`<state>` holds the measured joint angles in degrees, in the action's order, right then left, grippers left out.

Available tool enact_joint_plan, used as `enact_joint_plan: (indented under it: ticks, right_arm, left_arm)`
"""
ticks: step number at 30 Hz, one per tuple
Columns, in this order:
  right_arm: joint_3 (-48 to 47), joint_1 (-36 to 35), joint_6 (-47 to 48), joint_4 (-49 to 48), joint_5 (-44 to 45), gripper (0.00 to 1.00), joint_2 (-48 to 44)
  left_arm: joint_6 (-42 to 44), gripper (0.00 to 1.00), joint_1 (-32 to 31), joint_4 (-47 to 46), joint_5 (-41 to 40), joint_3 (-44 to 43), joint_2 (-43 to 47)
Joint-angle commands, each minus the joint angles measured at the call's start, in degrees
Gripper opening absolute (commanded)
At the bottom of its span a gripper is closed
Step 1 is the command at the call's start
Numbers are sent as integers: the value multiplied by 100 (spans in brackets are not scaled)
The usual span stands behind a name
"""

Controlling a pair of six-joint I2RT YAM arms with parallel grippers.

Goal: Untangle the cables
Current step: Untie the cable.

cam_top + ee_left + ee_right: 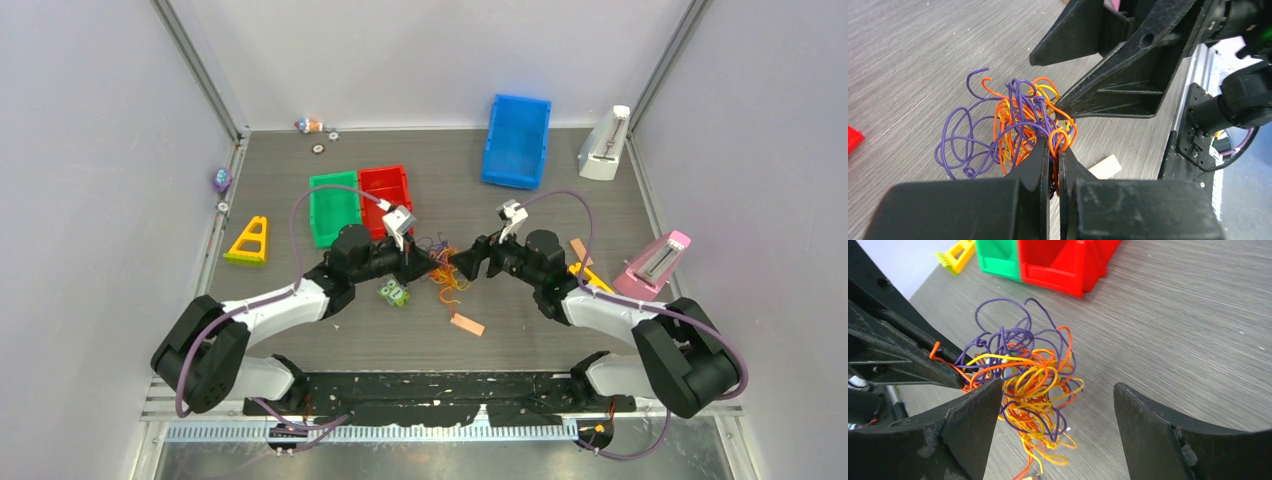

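Note:
The cables [441, 266] are a tangled ball of thin purple, orange and yellow strands at the table's middle. They show in the left wrist view [1013, 125] and the right wrist view [1030, 385]. My left gripper [1054, 145] is shut on orange strands at the ball's near side; it also shows in the top view [428, 262]. My right gripper [1058, 390] is open, its left finger [973, 415] against the ball and its right finger [1158, 425] apart from it. It faces the left gripper in the top view [462, 262].
Green bin [333, 207] and red bin [387, 190] stand behind the left arm, a blue bin [517, 140] at the back. A small green toy [393, 292] and a tan strip [467, 324] lie near the cables. A yellow triangle [250, 242] lies left, pink and white stands right.

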<state>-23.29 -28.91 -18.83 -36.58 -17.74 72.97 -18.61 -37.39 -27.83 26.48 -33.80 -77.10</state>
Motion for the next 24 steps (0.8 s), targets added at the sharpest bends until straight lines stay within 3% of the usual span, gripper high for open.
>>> enact_joint_plan:
  ticks: [1,6,8,10,11,12,13,16,17,19,24]
  right_arm:
    - [-116,8,-166,-828,-815,87,-2]
    - [-110,8,-467,-1571,-1633,80,273]
    - [-129,8,-615,-1812,-1884,70,406]
    - [-166,8,-701,-1895,-2038,52,498]
    - [-184,8,-732,-1900,-2022,35,508]
    - [-189,8,-715,-1836,-1974,28,494]
    - [-199,8,-686,-1757,-1802,14,432]
    - [-160,8,-423,-1199,-1269,6,74]
    - [-100,8,-382,-1126,-1006,6,-3]
    - [-5,8,-315,-947,-648,6,-220]
    - [33,8,-294,-711,-68,6,-417]
  left_arm:
    - [130,0,21,-1081,290,264,460]
    - [121,0,21,-1595,497,517,601]
    - [113,0,18,-1690,572,543,611]
    - [104,0,20,-1688,538,550,630]
    - [113,2,21,-1656,481,554,642]
    - [108,13,19,-1618,417,557,662]
    - [112,25,21,-1562,329,555,689]
    - [127,63,19,-1341,5,585,829]
    - [136,69,20,-1248,-153,594,879]
    - [156,76,18,-1003,-622,595,963]
    - [261,77,25,-135,-1040,246,807]
